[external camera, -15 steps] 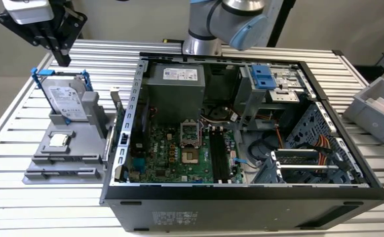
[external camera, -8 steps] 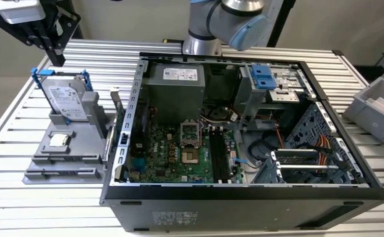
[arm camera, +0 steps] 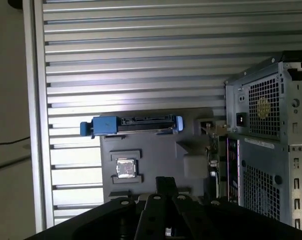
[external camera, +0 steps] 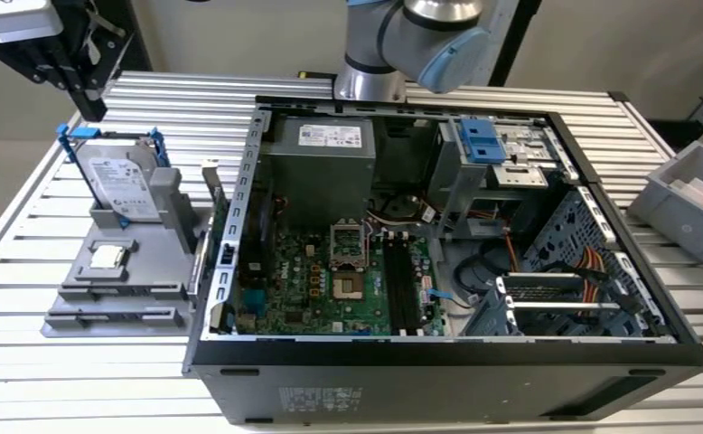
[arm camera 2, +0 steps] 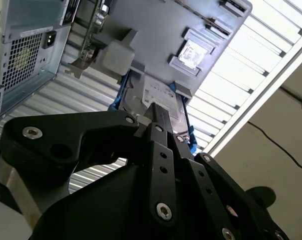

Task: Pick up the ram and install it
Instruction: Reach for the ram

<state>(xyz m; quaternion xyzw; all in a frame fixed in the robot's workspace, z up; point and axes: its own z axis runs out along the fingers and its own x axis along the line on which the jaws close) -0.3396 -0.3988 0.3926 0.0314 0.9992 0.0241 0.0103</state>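
The ram (external camera: 214,210) is a thin stick standing on edge at the right side of the grey fixture (external camera: 146,289), close to the open computer case (external camera: 448,357). Inside the case, long black slots (external camera: 395,282) run along the green motherboard (external camera: 315,289). My gripper (external camera: 90,108) hangs high over the table's back corner on the exterior view's left, behind the fixture and well apart from the ram. Its black fingers look shut with nothing between them. Both wrist views show the gripper (arm camera 2: 155,111) (arm camera: 166,181) above the fixture.
A silver hard drive (external camera: 123,185) in a blue frame stands at the fixture's back, and a small square chip (external camera: 108,258) lies in front of it. A grey bin (external camera: 689,203) sits at the exterior view's right. The slatted metal table (external camera: 38,380) surrounds everything.
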